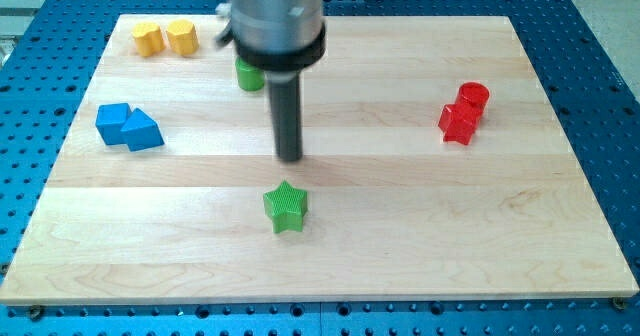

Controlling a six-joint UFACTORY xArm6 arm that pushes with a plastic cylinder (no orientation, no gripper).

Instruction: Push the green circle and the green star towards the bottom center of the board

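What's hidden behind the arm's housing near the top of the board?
A green block peeks out at the housing's lower left, likely the green circle; most of it is in view. My tip sits beyond the green star, apart from it.

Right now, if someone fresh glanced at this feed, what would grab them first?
The dark rod dropping from the view's top centre, with my tip just beyond the green star and apart from it. Next, the green circle, slightly hidden behind the rod's housing near the top. Then the coloured pairs at the edges: yellow blocks top left, blue blocks left, red blocks right.
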